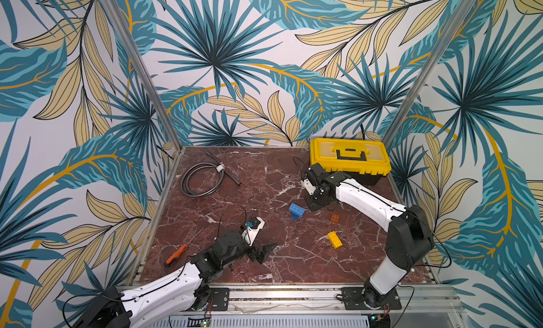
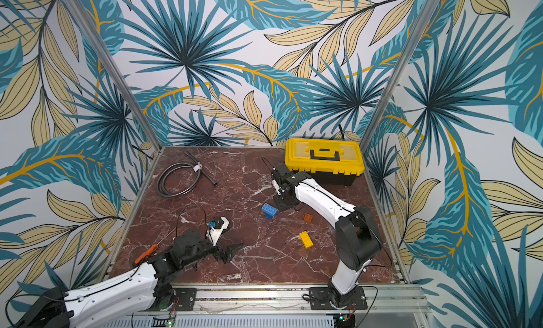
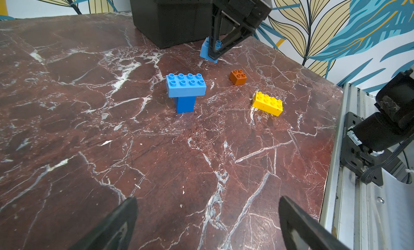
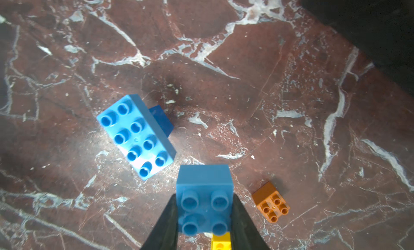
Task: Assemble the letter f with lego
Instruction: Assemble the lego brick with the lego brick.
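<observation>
On the counter (image 1: 264, 170), the toolbox (image 1: 349, 159) sits in the far right corner and the coiled hose (image 1: 202, 179) lies near the far left corner. The screwdriver (image 1: 176, 254) lies by the left edge, toward the front. Near the middle, a long brick (image 1: 297, 209) rests crosswise on top of a square brick (image 3: 185, 103) that stands on the counter. Between that pair and the toolbox, the right tool (image 3: 214, 53) clamps a second square brick (image 4: 203, 181) by two opposite sides. A small brick (image 1: 335, 217) lies right of the pair, toward the right edge. A second long brick (image 1: 335, 239) lies flat between the small brick and the front edge. The left tool (image 1: 268, 253) is toward the front left corner, right of the screwdriver.
</observation>
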`<state>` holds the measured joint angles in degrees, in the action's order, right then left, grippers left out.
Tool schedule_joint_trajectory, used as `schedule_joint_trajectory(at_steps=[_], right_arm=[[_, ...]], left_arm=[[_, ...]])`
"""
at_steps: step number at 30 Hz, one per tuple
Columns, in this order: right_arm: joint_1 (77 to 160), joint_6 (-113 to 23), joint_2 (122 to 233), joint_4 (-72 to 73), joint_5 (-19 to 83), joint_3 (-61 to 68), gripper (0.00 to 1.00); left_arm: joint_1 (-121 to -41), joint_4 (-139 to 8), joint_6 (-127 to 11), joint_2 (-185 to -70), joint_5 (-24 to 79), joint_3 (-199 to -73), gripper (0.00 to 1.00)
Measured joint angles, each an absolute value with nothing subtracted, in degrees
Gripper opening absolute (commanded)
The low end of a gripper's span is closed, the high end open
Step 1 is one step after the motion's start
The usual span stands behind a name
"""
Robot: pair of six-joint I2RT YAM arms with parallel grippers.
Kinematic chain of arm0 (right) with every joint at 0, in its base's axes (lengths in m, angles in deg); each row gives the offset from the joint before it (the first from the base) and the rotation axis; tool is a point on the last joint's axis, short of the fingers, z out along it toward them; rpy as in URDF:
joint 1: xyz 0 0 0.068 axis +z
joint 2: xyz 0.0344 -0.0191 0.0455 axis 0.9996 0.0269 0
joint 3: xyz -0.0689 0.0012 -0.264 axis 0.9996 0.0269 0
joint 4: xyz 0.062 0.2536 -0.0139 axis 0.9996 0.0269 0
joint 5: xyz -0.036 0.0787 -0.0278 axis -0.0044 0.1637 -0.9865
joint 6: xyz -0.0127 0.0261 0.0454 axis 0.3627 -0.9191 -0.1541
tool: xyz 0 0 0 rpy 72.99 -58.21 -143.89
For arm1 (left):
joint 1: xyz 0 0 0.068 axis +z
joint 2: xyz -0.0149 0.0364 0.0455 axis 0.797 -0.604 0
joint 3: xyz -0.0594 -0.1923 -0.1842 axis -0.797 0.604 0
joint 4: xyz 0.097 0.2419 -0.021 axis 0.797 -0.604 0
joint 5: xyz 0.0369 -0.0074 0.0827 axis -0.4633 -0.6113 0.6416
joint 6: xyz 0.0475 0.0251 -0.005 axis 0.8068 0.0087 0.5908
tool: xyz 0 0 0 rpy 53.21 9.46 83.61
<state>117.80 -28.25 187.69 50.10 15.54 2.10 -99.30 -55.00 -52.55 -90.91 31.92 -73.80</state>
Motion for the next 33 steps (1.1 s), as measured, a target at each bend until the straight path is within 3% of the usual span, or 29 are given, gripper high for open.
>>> schedule_joint_trajectory(at_steps=[33], right_arm=[[120.9, -9.6, 195.4, 56.5, 22.6, -8.0, 0.29]], left_arm=[[-99.3, -55.0, -52.5, -90.7, 32.0, -73.8, 0.99]])
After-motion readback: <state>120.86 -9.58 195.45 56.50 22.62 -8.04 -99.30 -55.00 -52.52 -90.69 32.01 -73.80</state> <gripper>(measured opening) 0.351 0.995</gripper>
